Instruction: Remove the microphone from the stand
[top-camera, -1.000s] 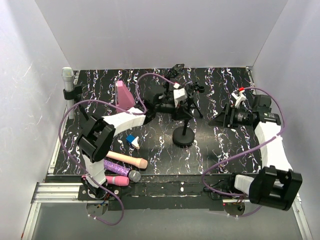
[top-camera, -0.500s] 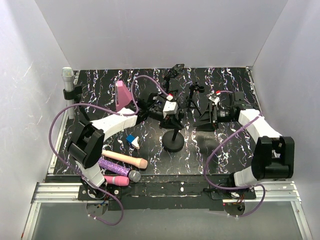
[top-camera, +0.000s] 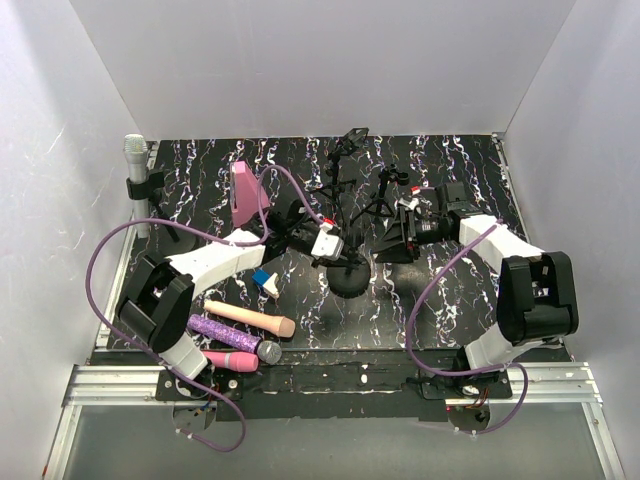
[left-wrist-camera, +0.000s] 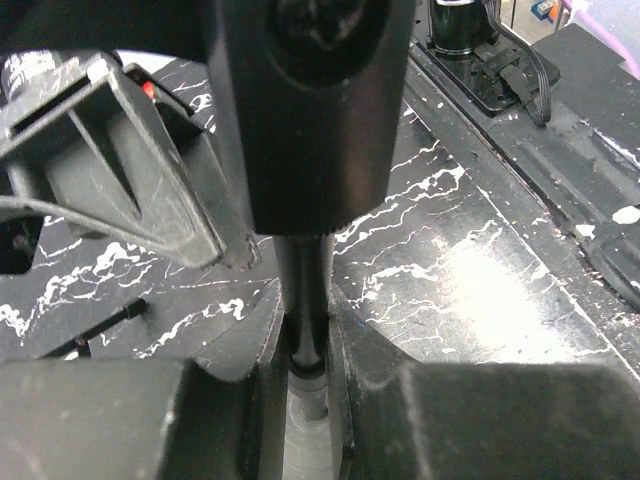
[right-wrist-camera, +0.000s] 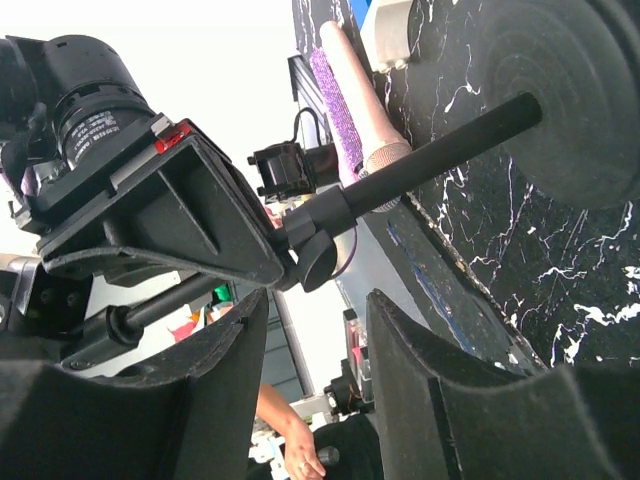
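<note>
Stand pole (left-wrist-camera: 303, 290) seemingly near-upright, in tight left gripper (left-wrist-camera: 305, 345) (right gripper (right-wrist-camera: 312, 325) agape)

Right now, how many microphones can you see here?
4. A silver microphone stands clipped at the far left edge; a peach microphone, a purple microphone and a pink microphone lie together at the near left. More may be hidden.

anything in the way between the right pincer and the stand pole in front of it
Nothing visible does. In the right wrist view the stand pole crosses open air just beyond the right pincer, whose jaws stand apart. The left pincer is shut on the same pole further along it, not in the path.
</note>
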